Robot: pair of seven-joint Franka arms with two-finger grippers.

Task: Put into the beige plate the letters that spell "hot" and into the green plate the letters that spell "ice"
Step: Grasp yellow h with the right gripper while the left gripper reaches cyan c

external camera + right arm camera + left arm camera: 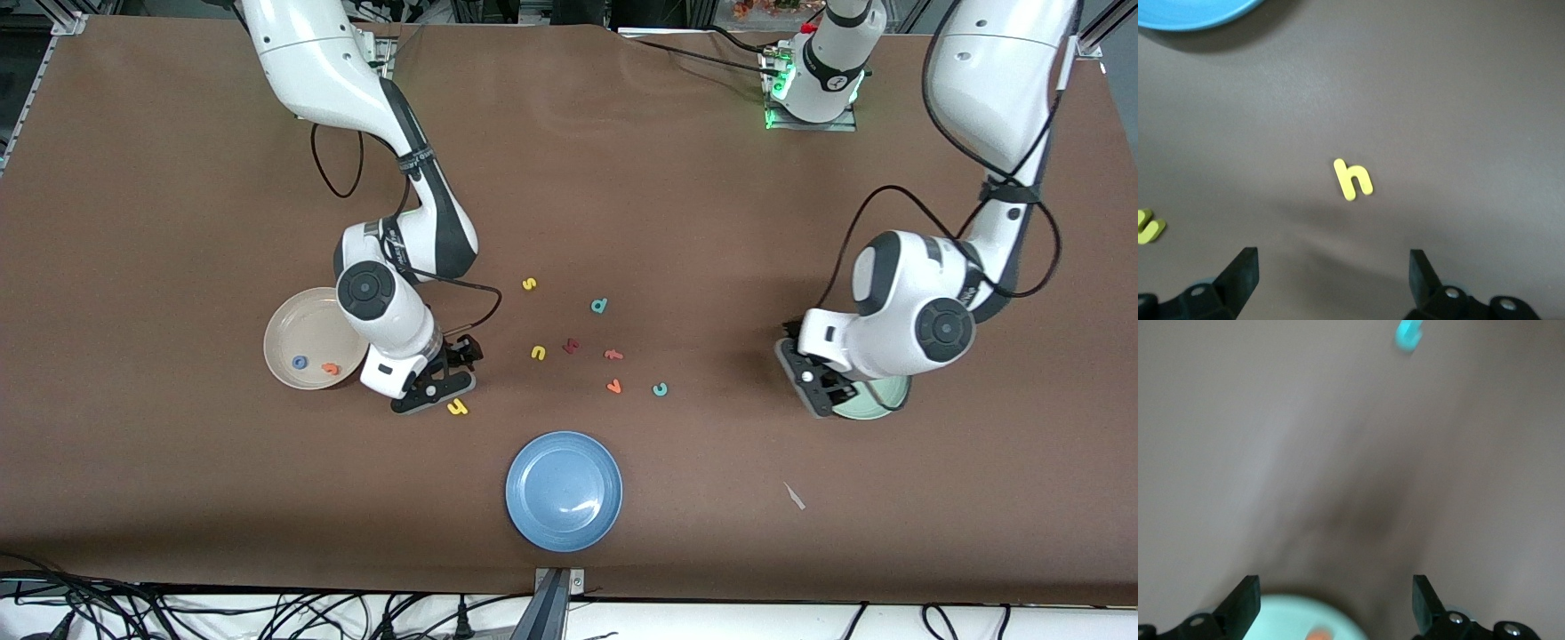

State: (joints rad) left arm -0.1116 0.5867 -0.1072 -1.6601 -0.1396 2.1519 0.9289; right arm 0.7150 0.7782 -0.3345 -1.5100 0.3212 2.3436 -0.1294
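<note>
Yellow h lies on bare table between blue plate and right gripper's spread fingers.

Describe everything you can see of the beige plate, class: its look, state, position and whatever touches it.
The beige plate is round, shallow and cream-coloured with a raised rim and a smooth, slightly glossy finish. It sits flat on the brown table toward the right arm's end. Inside it lie a blue ring-shaped o and an orange hooked t, near the rim closest to the front camera. The right arm's wrist hangs over one edge, hiding part of the rim.
</note>
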